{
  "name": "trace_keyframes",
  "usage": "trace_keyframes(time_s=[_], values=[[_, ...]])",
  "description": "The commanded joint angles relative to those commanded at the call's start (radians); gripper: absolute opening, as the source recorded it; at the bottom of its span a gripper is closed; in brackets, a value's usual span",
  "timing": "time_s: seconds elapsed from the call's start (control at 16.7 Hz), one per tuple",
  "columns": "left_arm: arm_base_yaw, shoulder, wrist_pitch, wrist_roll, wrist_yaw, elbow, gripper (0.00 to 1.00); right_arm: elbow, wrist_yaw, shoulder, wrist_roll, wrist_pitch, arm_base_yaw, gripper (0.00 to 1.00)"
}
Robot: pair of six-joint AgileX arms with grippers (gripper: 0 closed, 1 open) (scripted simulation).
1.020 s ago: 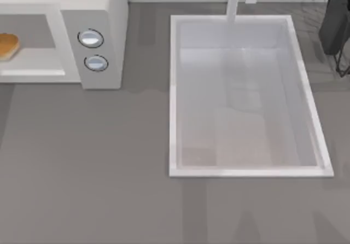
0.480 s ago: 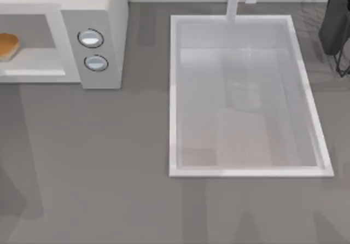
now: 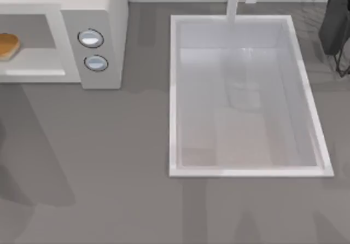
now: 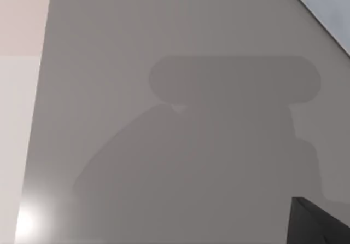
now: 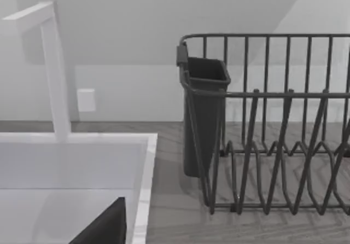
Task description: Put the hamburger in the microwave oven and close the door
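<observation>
The hamburger (image 3: 8, 45) sits inside the grey cavity of the microwave oven (image 3: 101, 33), left of its two knobs (image 3: 91, 38). To the microwave's right, the white sink (image 3: 173, 96) holds nothing, with a tap (image 3: 234, 0) at its far edge. The right wrist view adds a dark dish rack (image 5: 273, 145) beside the sink. Whether either tool is open or closed, I cannot tell.

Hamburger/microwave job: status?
Done: the hamburger sits inside the microwave oven cavity. In hand: nothing visibly gripped; shadows lie on the counter at the top view's lower left. Left: closing the door, since the cavity is open to view.
</observation>
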Motion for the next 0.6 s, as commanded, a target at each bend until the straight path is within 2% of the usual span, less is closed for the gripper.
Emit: trace_keyframes(time_s=[0.12, 0.6], values=[[-0.036, -0.035, 0.014, -0.033, -0.031, -0.033, 0.0, 0.0, 0.0, 0.0, 0.0, 0.0, 0.0, 1.0], [-0.3, -0.286, 0.079, -0.274, -0.178, -0.235, 0.0, 0.0, 0.0, 0.0, 0.0, 0.0, 0.0, 1.0]])
